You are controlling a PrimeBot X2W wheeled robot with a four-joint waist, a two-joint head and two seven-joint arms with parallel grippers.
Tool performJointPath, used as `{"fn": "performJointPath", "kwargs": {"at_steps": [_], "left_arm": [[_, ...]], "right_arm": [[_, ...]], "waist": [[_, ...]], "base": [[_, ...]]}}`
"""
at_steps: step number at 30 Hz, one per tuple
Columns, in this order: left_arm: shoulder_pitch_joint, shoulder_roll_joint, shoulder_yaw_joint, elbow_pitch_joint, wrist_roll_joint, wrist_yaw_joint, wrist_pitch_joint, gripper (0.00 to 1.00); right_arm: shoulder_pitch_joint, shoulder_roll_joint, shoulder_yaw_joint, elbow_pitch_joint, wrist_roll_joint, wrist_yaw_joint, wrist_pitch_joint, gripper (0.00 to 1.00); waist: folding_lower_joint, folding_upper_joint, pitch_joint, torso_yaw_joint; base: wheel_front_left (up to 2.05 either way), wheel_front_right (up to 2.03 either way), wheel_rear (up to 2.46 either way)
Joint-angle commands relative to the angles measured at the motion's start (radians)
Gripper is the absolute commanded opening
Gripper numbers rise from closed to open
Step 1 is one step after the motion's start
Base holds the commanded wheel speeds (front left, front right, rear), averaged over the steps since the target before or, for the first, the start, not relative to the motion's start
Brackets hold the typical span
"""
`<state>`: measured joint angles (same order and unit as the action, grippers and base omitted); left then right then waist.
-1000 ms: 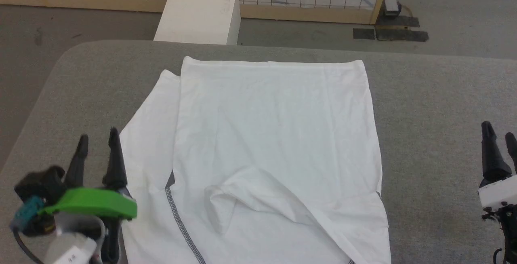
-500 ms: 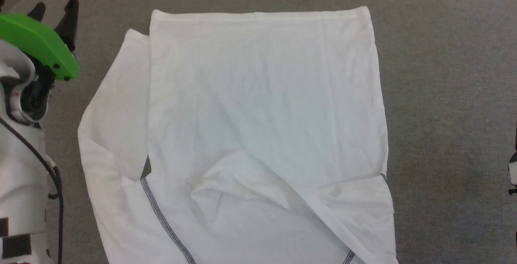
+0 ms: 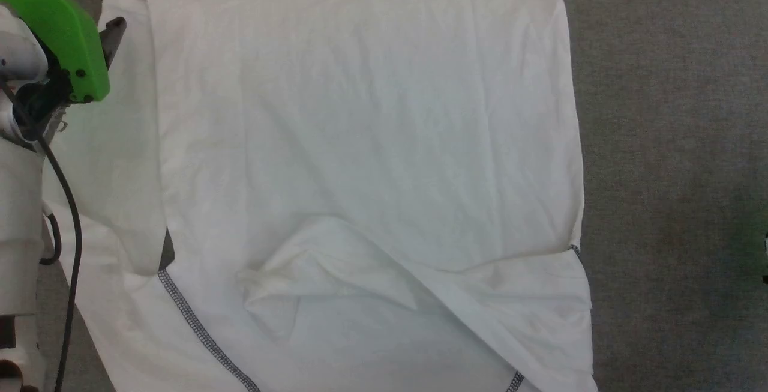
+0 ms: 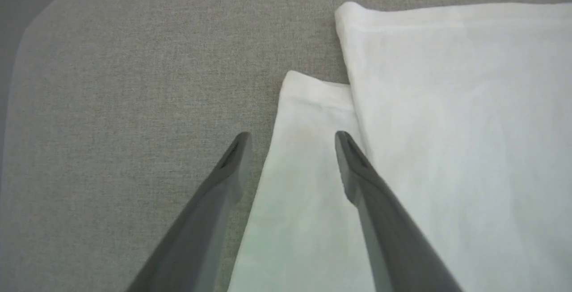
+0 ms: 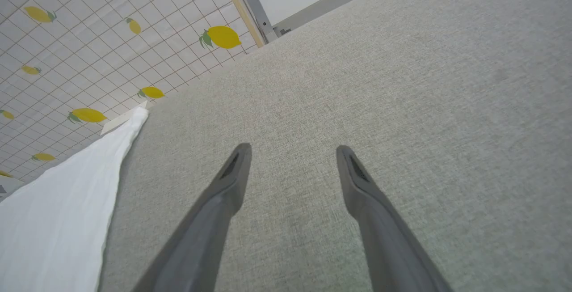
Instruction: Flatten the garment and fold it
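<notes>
The white garment (image 3: 360, 140) lies spread on the grey table (image 3: 672, 140), with dark zigzag stitching (image 3: 198, 326) near its front. One sleeve is folded across the lower body (image 3: 336, 266). The other sleeve (image 3: 120, 140) runs along the left side. My left gripper (image 4: 292, 137) is open and hovers over that sleeve's cuff (image 4: 313, 99), one finger on each side of the sleeve's left edge, with nothing held. Its dark finger (image 3: 113, 35) shows beside the green wrist cover (image 3: 54, 26). My right gripper (image 5: 292, 149) is open above bare table, to the right of the garment's edge (image 5: 58, 211).
The table's rounded far left corner (image 4: 31, 37) lies just beyond the cuff. A grid screen with lemon prints (image 5: 89, 37) stands behind the table. Wide bare grey surface stretches to the right of the garment.
The head camera has dipped and closed in on the garment. My left arm has reached forward along the left sleeve to its cuff, still open.
</notes>
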<state>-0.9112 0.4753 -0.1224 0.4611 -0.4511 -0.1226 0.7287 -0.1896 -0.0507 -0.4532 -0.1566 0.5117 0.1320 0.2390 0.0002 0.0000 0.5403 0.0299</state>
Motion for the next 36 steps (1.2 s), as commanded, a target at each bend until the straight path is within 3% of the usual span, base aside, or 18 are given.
{"fn": "performJointPath", "kwargs": {"at_steps": [1, 5, 10, 11, 12, 16, 22, 36], "left_arm": [[-0.014, 0.011, -0.003, 0.006, 0.008, -0.004, -0.005, 1.00], [-0.007, 0.027, -0.011, 0.029, 0.024, 0.004, -0.009, 1.00], [0.005, 0.008, -0.015, 0.059, -0.008, 0.008, 0.048, 1.00], [0.008, 0.003, -0.015, 0.064, -0.017, 0.008, 0.060, 0.32], [0.011, -0.002, -0.011, 0.065, -0.028, 0.008, 0.064, 0.00], [0.021, -0.019, 0.025, 0.051, -0.069, 0.014, 0.020, 0.00], [0.061, -0.038, 0.161, 0.030, -0.152, 0.059, -0.153, 0.00], [0.293, 0.038, 0.495, 0.161, -0.291, 0.114, -0.463, 0.00]], "right_arm": [[-0.018, 0.000, 0.005, -0.008, 0.008, -0.001, 0.001, 1.00], [-0.018, 0.000, 0.015, -0.010, 0.012, -0.001, -0.003, 1.00], [-0.019, 0.000, 0.012, -0.005, 0.015, -0.001, -0.005, 1.00], [-0.021, 0.000, 0.011, -0.004, 0.015, -0.001, -0.004, 1.00], [-0.023, 0.000, 0.011, -0.003, 0.014, -0.001, -0.004, 1.00], [-0.029, 0.000, 0.011, 0.002, 0.009, -0.001, -0.004, 1.00], [-0.022, 0.000, 0.019, 0.029, 0.007, -0.001, -0.012, 1.00], [0.037, 0.000, 0.026, 0.111, 0.012, -0.001, -0.032, 1.00]], "waist": [[-0.0002, 0.0000, 0.044, -0.014], [-0.0002, 0.0000, 0.065, -0.017], [-0.0002, 0.0000, 0.076, -0.011], [-0.0002, 0.0000, 0.076, -0.010], [-0.0002, 0.0000, 0.076, -0.010], [-0.0002, 0.0000, 0.065, -0.005], [-0.0002, 0.0000, 0.009, 0.009], [-0.0002, 0.0000, -0.203, 0.079]], "base": [[0.00, 0.00, 0.00], [0.00, 0.00, 0.00], [0.00, 0.00, 0.00], [0.00, 0.00, 0.00], [0.00, 0.00, 0.00], [0.00, 0.00, 0.00], [0.00, 0.00, 0.00], [0.00, 0.00, 0.00]]}}
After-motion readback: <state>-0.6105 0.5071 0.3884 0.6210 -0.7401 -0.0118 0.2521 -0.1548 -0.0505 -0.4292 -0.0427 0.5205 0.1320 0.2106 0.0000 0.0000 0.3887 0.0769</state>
